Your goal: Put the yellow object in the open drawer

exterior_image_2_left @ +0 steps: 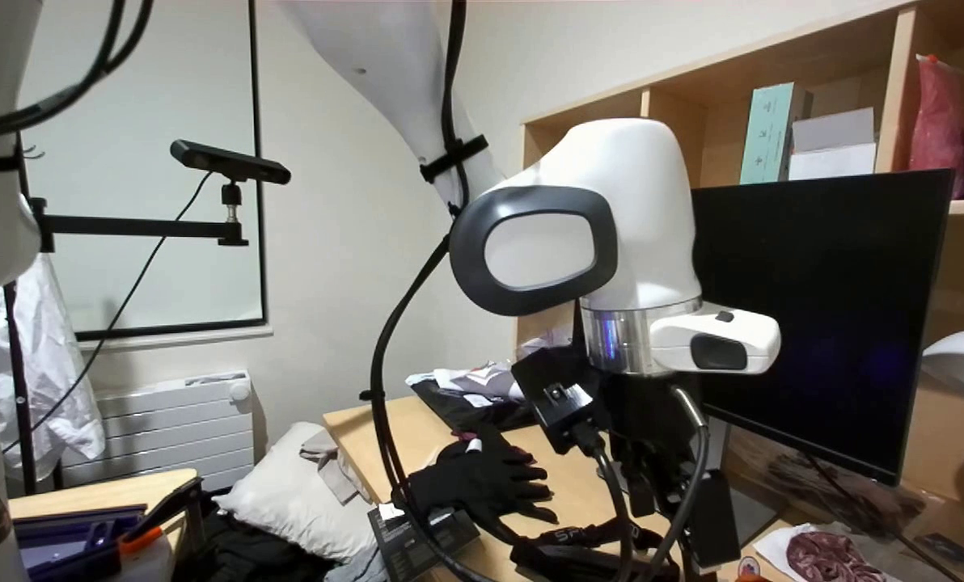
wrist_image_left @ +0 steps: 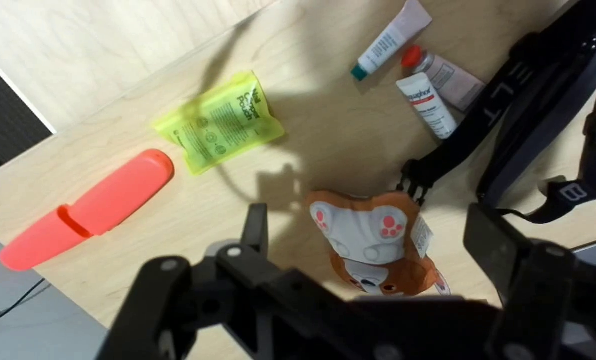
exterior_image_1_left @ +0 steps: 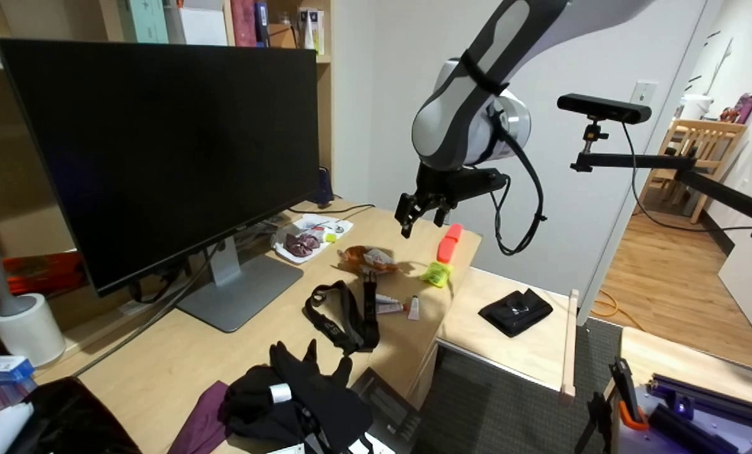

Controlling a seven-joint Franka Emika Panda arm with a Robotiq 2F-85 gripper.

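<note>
Along the back edge of the desk [exterior_image_1_left: 161,359] stands the monitor [exterior_image_1_left: 174,157]; opp. side, the open drawer [exterior_image_1_left: 569,343] juts out below the front edge, nr one corner. Gripper [wrist_image_left: 365,225] is up over the desk, well above surface, jaws spread wide, nothing held; only one on the rig, so nearest by default. Flat blk item [exterior_image_1_left: 515,311] is in the drawer. Dog plush [exterior_image_1_left: 358,257] is farther in from the front edge than the target; in wrist view it shows between the jaws but lies on the desk, ungripped. Red case [wrist_image_left: 123,192] is right by that corner. Yellow pouch [wrist_image_left: 220,125] = target: flat on desk, close to front edge, just beside red case, not touching, on the side away from the corner. Key rel.: from gripper, pouch is toward the front (drawer) edge & a bit cornerward; its long axis runs roughly parallel to that edge, slantwise to the jaw line. Prob. next: shift to front edge, maybe rotate to pinch the short way, then descend. Pick not started, imo.
</note>
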